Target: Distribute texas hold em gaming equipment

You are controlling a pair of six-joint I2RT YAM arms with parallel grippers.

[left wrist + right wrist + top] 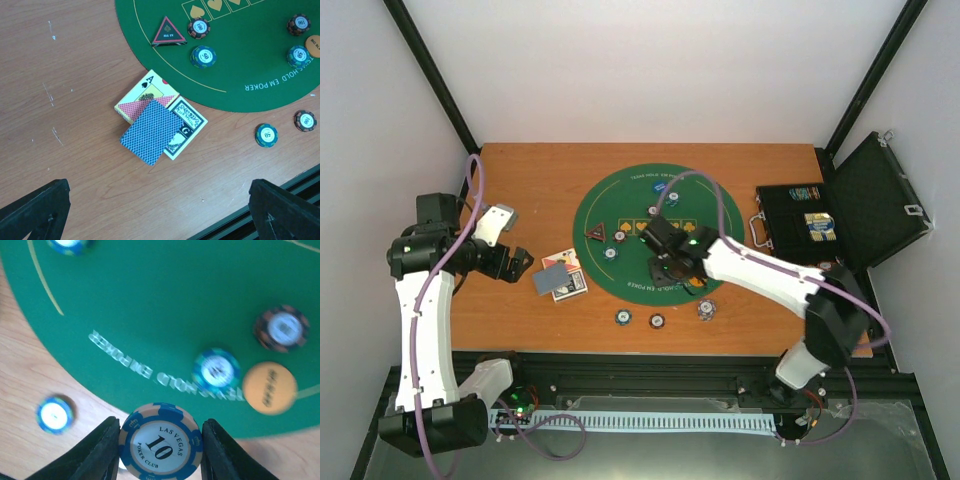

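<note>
While the left gripper (160,212) is spread wide, empty, a blue chip (161,437) is pinched for placing by the right gripper (160,452), at the mat's (610,215) six o'clock.

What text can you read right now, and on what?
"LAS VEGAS", "10", "POKER CLUB": blue-edged chip in the right pincer.
"ALL IN": triangular marker.
"100": brown chip.
"50": teal chip.
"HOLD EM POKER": green mat.
"A": face-up card.
"BIG BL", cut off: orange disc.
Too small to read: labels in the black case.
</note>
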